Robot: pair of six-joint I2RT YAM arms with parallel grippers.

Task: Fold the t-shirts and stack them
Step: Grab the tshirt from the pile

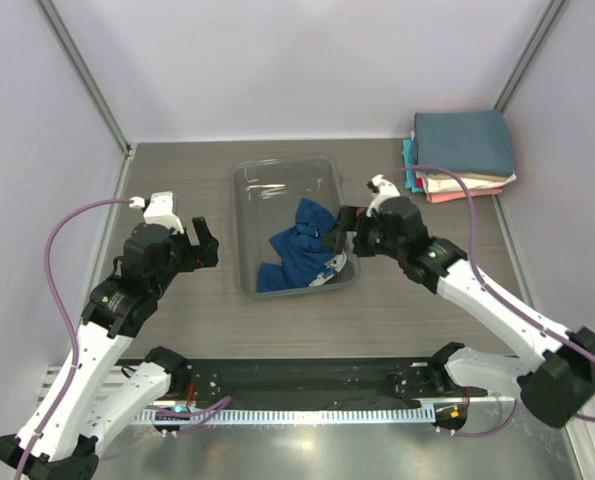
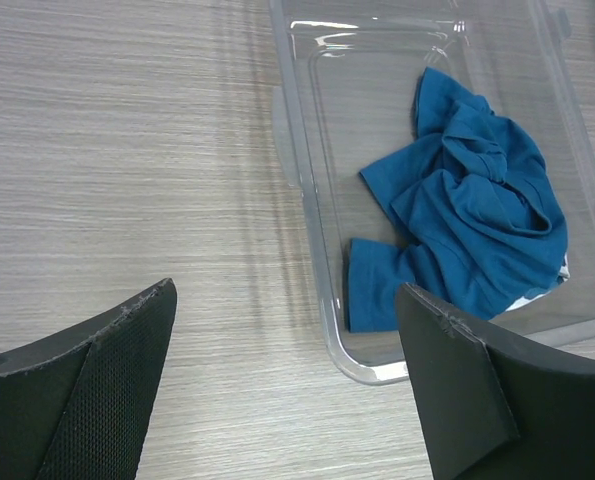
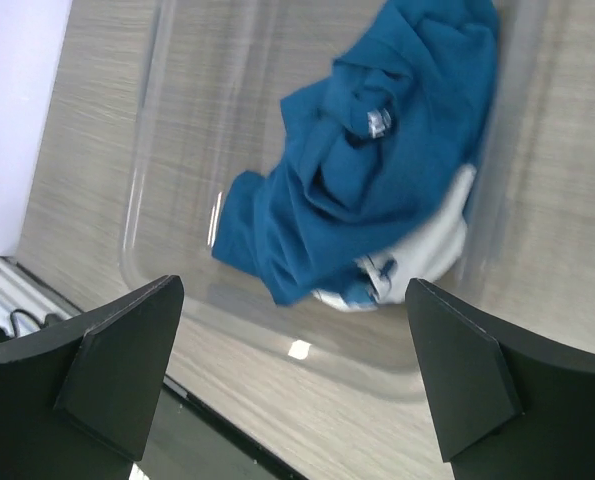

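Note:
A crumpled royal-blue t-shirt (image 1: 299, 250) with a bit of white print showing lies inside the clear plastic bin (image 1: 247, 215). It also shows in the left wrist view (image 2: 467, 220) and the right wrist view (image 3: 367, 170). A stack of folded tees (image 1: 462, 155), slate-blue on top with teal, pink and cream under it, sits at the far right corner. My left gripper (image 1: 205, 243) is open and empty, left of the bin. My right gripper (image 1: 345, 232) is open and empty, hovering at the bin's right rim over the shirt.
The bin stands in the middle of the wood-grain table (image 1: 177, 180). A black mat strip (image 1: 307, 378) runs along the near edge between the arm bases. Grey walls close in the left, back and right sides.

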